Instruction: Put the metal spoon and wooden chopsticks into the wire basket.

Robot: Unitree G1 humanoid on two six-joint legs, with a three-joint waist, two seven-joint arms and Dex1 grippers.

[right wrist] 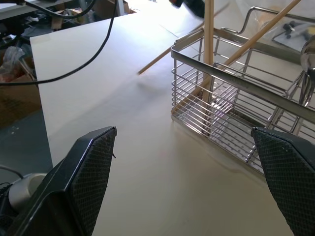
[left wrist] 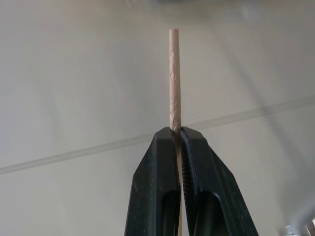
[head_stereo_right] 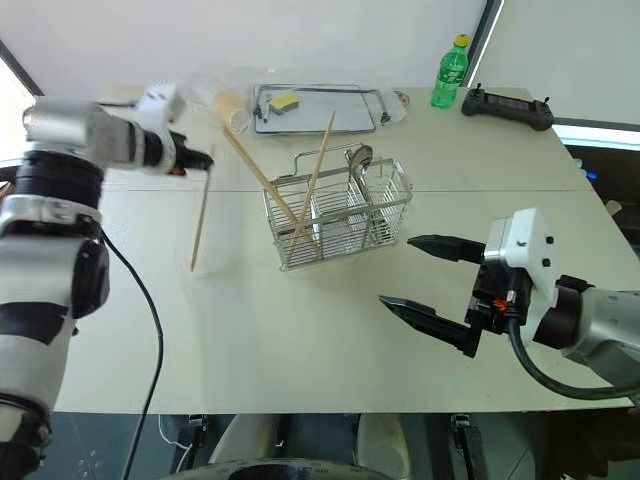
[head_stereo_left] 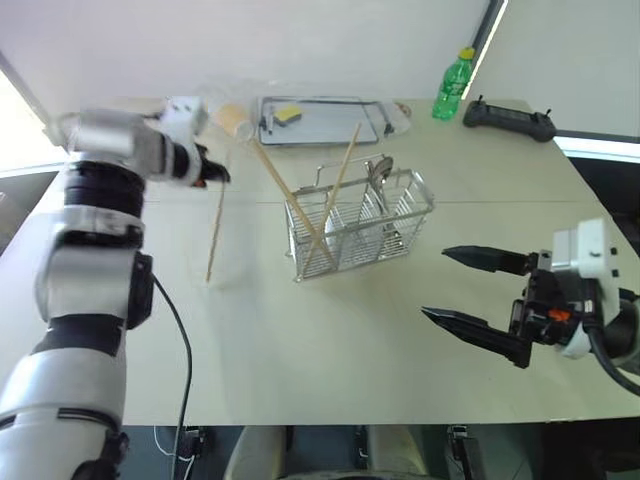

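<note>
Chopsticks (head_stereo_left: pixel 322 205) stand crossed in the basket (head_stereo_left: pixel 358 222), two of them leaning out over its rim at the left end, while the spoon (head_stereo_left: pixel 379 175) stands in a compartment at the right end, bowl up. Left of the basket, the left gripper (head_stereo_left: pixel 218 176) is clamped on a third chopstick (head_stereo_left: pixel 215 232), which hangs steeply with its lower tip close to the table (head_stereo_left: pixel 330 340); whether that tip touches I cannot tell. The stick is well apart from the basket, with only bare tabletop between them. In front of the basket and to its right, the right gripper (head_stereo_left: pixel 467 292) hovers with its fingers spread wide, holding nothing. Behind the basket lies a flat metal tray (head_stereo_left: pixel 330 131) with a yellow sponge (head_stereo_left: pixel 288 115) on it. Further right of the tray stand a green bottle (head_stereo_left: pixel 453 86) and a black controller (head_stereo_left: pixel 508 119).
</note>
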